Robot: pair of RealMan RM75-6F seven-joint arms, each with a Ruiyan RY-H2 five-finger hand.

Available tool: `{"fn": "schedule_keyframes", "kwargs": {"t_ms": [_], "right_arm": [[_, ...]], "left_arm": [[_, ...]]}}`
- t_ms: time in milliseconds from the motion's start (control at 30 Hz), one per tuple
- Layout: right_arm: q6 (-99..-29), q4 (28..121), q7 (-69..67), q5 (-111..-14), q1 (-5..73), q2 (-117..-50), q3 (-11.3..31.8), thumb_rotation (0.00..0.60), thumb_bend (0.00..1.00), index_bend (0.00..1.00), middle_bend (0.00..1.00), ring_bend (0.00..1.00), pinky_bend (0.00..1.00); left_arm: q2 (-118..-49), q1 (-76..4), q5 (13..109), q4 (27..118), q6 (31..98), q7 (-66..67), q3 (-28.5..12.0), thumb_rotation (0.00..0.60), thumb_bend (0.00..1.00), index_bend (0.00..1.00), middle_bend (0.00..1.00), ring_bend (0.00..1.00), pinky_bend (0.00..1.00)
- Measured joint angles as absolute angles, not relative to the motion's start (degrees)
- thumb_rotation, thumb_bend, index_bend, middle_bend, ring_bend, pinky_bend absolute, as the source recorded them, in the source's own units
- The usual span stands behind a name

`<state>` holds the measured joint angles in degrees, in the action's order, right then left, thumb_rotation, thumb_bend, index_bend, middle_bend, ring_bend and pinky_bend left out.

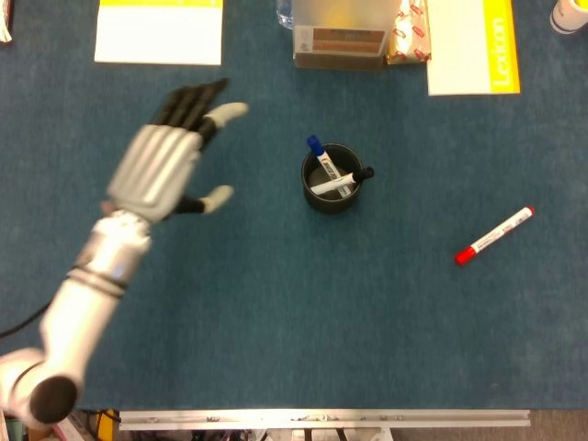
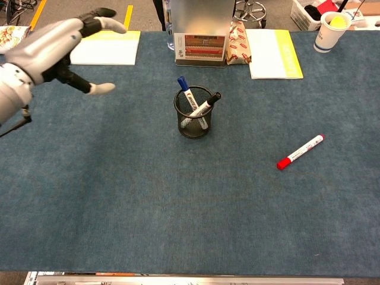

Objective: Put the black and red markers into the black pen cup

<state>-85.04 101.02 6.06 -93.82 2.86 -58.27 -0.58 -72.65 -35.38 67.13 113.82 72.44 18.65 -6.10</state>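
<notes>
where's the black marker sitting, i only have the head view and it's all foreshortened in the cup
Observer: In the chest view the black marker leans inside the black pen cup, its cap poking over the right side of the rim.
Operator: what's beyond the far table edge, head view cuts off there
Observer: A paper cup with something yellow in it stands at the far right corner, with a white basket behind it.
Operator: is the left hand clear of the table
Observer: Yes. From the chest view the left hand hangs in the air with its fingers spread, holding nothing. The red marker lies flat on the mat.
</notes>
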Motion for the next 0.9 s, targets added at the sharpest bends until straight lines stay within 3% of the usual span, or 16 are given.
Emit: {"fn": "schedule_keyframes", "kwargs": {"t_ms": [233,433,667,900], "right_arm": [[-85.33,100.11,6.11,-98.12,3.08,-60.19,-2.12,0.6,0.0,0.32,0.24,0.2,0.32],[-80.45,100.27,8.08,-98.93,5.43,-60.77,-2.72,0.6,0.0,0.32,0.26,0.21,0.36],[-69.82,102.53,15.26,-97.09,10.67,-61.33,-2.14,0.6,0.0,0.32,0.26,0.21,0.36],[-60.73,101.99,20.89,-92.89,15.95,-65.45,-1.14,0.6,0.01,0.32,0.26,0.21,0.34]], "left_arm": [[-60.75,-27.06,73.7,117.69,78.21,23.49,2.34,0.6,0.22,0.25,0.0,0.0,0.03],[-58.55,-19.13,81.89,114.69,86.62,28.05,6.79,0.6,0.22,0.26,0.0,0.0,0.03],[-58.35,-13.84,89.06,108.81,93.07,26.37,7.87,0.6,0.22,0.29,0.0,0.0,0.03],[-55.95,-11.99,88.44,106.8,93.05,20.82,7.09,0.6,0.22,0.35,0.0,0.0,0.03]]}}
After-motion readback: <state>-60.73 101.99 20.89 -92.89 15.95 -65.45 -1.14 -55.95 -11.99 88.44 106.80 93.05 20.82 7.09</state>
